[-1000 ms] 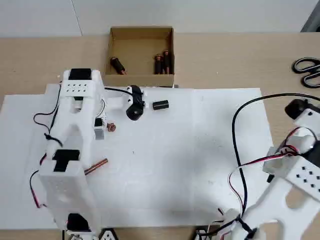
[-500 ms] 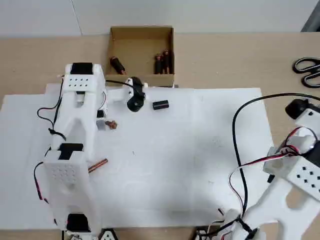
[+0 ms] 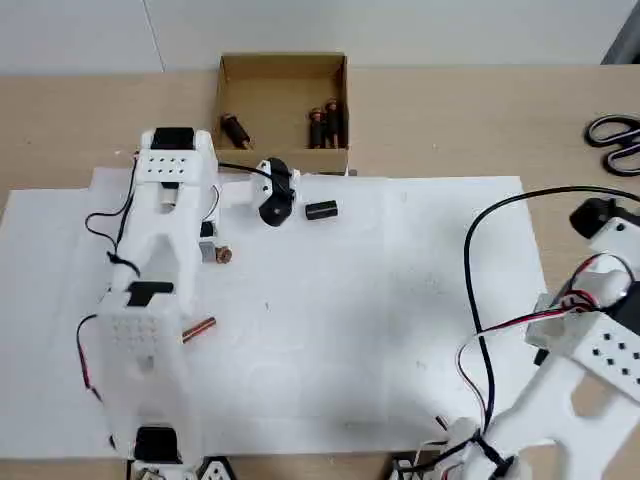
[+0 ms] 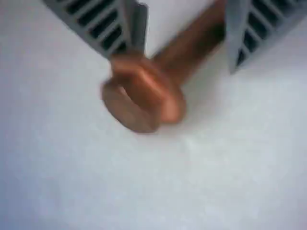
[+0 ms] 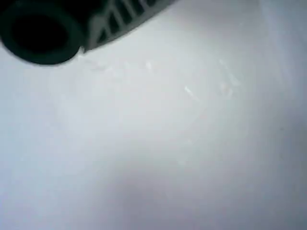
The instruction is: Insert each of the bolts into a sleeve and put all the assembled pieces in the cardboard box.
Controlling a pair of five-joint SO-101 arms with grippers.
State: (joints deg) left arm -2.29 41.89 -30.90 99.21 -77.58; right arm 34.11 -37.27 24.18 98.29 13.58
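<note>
White foam sheet covers the tabletop. The left arm has shifted toward the sheet's far edge, and its left claw now straddles a copper bolt near the far-left corner, fingers apart, so a grasp seems imminent. Whether the right claw is apart or together, I cannot tell.

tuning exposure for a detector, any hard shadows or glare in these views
High view: even light, white foam sheet bright but without glare, faint shadows only. Left wrist view: copper hex-head bolt shows a dull sheen and a soft shadow. Right wrist view: black tubular sleeve glare-free, broad soft shade over part of the sheet.
</note>
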